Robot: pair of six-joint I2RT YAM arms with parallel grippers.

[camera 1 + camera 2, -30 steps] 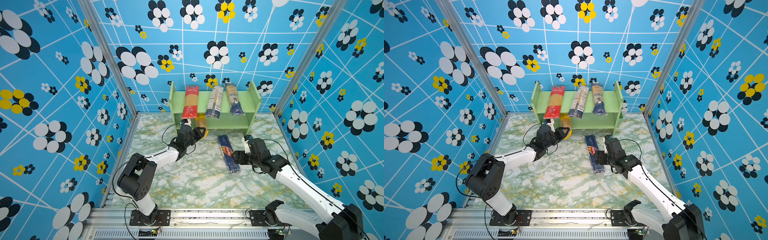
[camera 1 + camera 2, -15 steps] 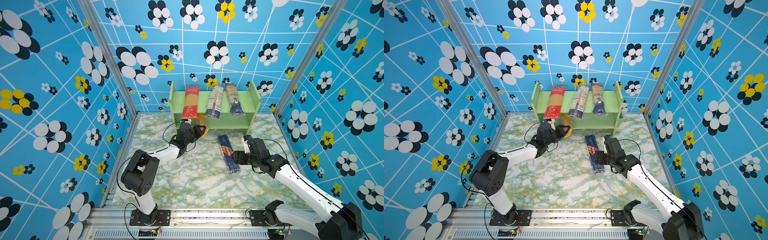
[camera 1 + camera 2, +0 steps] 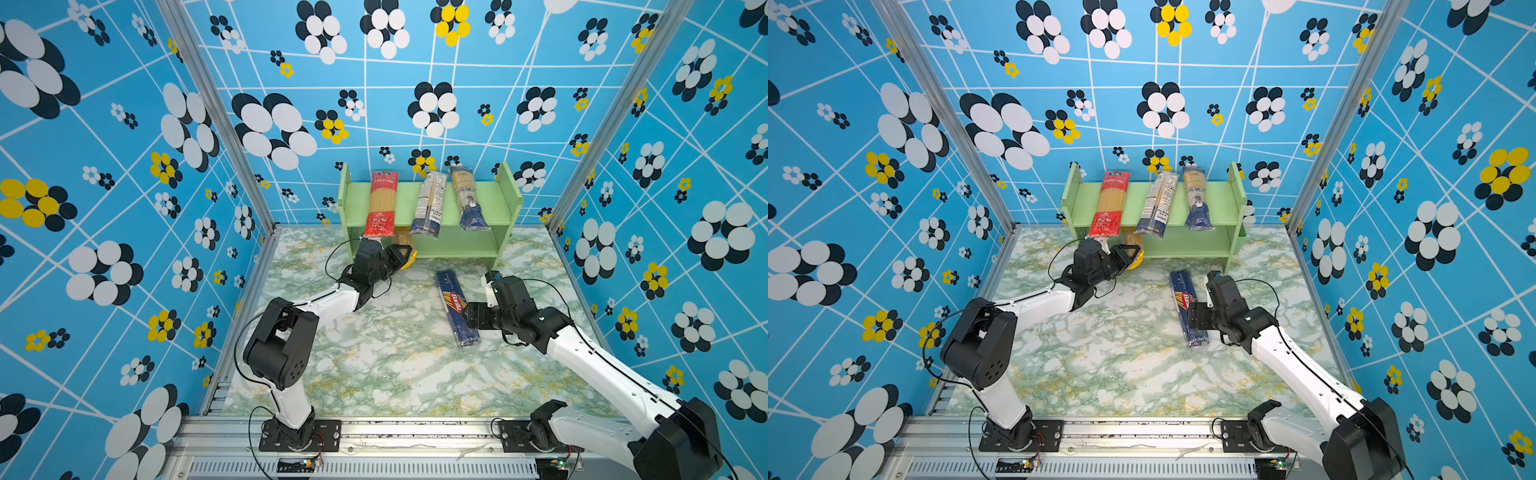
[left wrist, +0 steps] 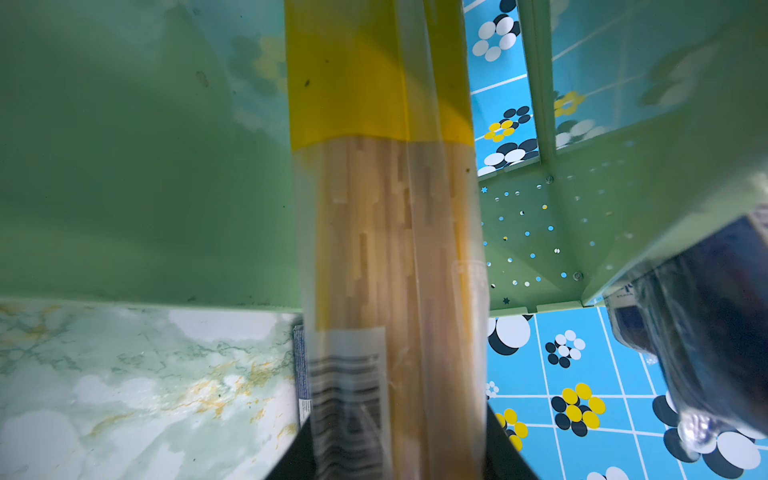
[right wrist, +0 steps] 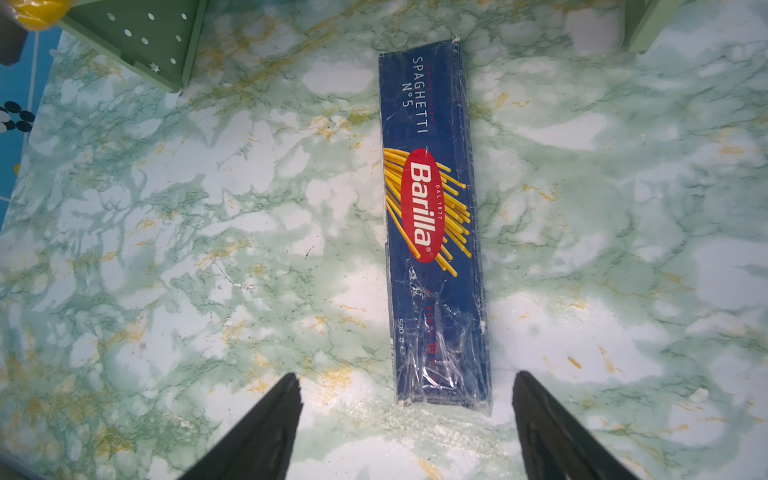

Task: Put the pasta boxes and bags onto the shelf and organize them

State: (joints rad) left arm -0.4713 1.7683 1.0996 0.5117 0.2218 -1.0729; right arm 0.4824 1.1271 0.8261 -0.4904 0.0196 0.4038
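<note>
The pale-green shelf (image 3: 509, 195) (image 3: 1236, 195) stands at the back of the table. On its top tier lie a red-ended bag (image 3: 381, 203) and two blue-and-yellow bags (image 3: 429, 204) (image 3: 468, 199), their front ends overhanging. My left gripper (image 3: 401, 255) (image 4: 395, 459) is shut on a yellow barcoded bag (image 4: 386, 208) (image 3: 404, 241), whose far end reaches into the lower tier. The dark blue Barilla box (image 5: 432, 216) (image 3: 455, 307) lies flat on the table. My right gripper (image 5: 406, 376) (image 3: 471, 318) is open just above its near end, one finger on each side.
The marbled tabletop (image 3: 374, 353) is fenced by blue flowered walls and metal corner posts (image 3: 216, 124). The dark end of an overhanging bag (image 4: 706, 332) hangs close beside the held bag. The shelf's perforated side panel (image 4: 532, 232) bounds the lower tier.
My left gripper has moved a little toward the shelf, pushing the yellow bag further under the top tier. The right arm and the box have stayed put.
</note>
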